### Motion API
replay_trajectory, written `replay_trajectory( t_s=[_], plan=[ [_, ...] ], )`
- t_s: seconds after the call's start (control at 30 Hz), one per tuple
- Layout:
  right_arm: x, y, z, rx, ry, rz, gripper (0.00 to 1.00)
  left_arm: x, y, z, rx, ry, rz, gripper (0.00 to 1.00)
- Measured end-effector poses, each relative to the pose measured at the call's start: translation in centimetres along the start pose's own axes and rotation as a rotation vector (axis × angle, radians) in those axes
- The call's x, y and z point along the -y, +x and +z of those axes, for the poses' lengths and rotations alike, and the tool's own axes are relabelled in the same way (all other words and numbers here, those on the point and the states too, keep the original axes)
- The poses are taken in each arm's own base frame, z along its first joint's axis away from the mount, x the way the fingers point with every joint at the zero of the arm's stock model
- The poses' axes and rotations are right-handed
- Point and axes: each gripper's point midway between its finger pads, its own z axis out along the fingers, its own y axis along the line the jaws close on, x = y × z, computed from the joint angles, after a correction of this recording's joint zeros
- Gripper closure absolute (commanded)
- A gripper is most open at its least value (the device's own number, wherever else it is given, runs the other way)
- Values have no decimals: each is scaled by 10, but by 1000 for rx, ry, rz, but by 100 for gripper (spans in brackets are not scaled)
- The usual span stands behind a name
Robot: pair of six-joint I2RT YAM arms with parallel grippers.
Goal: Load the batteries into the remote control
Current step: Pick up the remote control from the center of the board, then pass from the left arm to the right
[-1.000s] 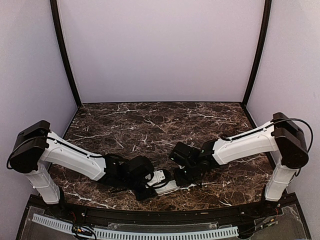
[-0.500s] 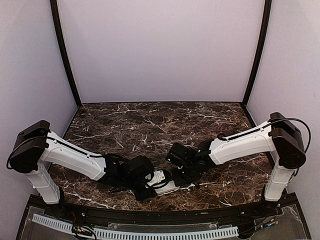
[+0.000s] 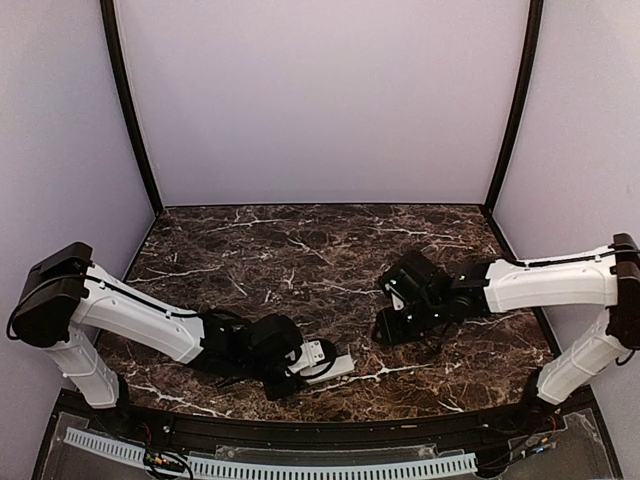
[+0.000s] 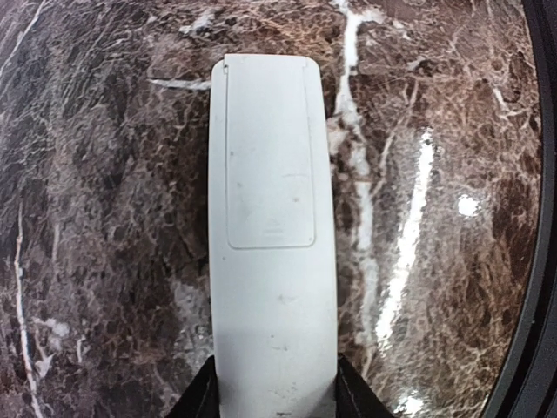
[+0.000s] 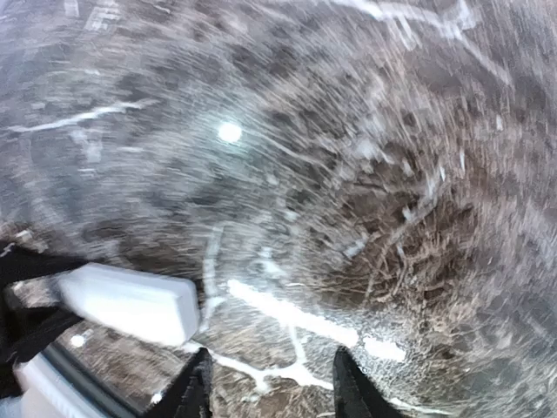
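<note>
The remote control [image 4: 271, 218] is a slim white bar lying back side up on the marble, its battery cover shut. My left gripper [image 4: 274, 394] is shut on its near end, one finger on each long side. From above, the remote [image 3: 335, 366] pokes out to the right of the left gripper [image 3: 306, 362] near the front edge. My right gripper [image 3: 386, 328] hovers to the right of it, apart from it. In the blurred right wrist view the remote's end [image 5: 130, 300] lies left of the open right gripper [image 5: 270, 387], which holds nothing. The batteries are out of view.
The dark veined marble table [image 3: 300, 250] is closed in by pale walls at the back and sides. A black rim [image 4: 544, 261] runs along the table's front edge close to the remote. The right arm [image 3: 540, 285] stretches in from the right side.
The right gripper has drawn back from the remote toward the right and its jaws have opened. The left gripper still clamps the remote in the same place.
</note>
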Motion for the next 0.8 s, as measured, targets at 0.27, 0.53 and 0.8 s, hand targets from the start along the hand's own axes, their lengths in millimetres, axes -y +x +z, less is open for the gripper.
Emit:
replay_trajectory(
  t_s=[0.27,0.53,0.8],
  plan=[
    [-25,-38,-73,158,-260,-117,19,-37,-27,-44,118,-211,76,100],
    [-98,-63,-169,311,-626,-403,22,-64,-108,-161,482,-511,281,100],
    [-131,-78,-199,407,-745,-532,37,-69,-115,-183,487,-631,409,100]
  ],
)
